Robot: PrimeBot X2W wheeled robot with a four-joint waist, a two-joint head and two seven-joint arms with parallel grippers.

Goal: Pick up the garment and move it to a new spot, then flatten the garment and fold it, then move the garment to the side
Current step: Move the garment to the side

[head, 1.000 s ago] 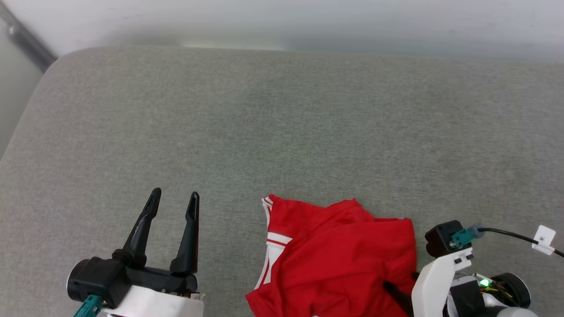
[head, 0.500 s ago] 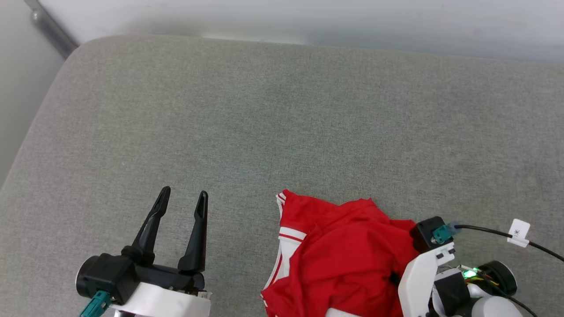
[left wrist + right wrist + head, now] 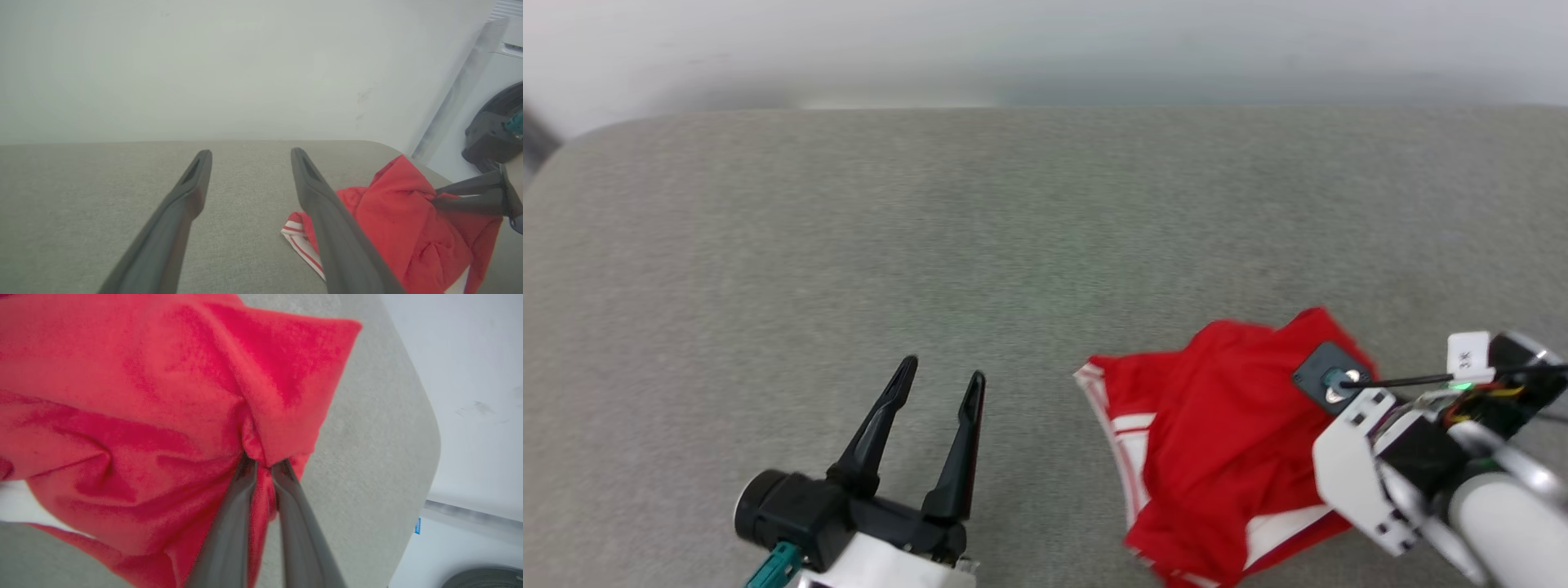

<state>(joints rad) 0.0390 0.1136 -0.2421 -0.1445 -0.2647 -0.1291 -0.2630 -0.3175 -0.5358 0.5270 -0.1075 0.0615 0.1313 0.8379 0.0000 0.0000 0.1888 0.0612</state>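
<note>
The garment [image 3: 1217, 441] sits crumpled on the grey fabric-covered worktop [image 3: 931, 229], low down towards 4 o'clock in the head view. It is mostly red cloth. A white-and-red striped trim [image 3: 1123, 457] runs down its 9 o'clock edge, and a white patch shows at its 5 o'clock corner.

The right end effector [image 3: 264, 460] has its two dark fingers pinched almost together on a fold of the red cloth. The fabric bunches and puckers right at the tips. From the left wrist view, the cloth rises in a peak at that grip, while the striped edge lies down on the worktop.

The left end effector [image 3: 944, 367] is at about 7 o'clock in the head view, well apart from the garment. Its fingers are spread wide, point towards 12 o'clock and hold nothing.

Beyond the worktop is a pale wall [image 3: 245, 61]. A white washing machine [image 3: 506, 61] stands at the 3 o'clock edge of the left wrist view.
</note>
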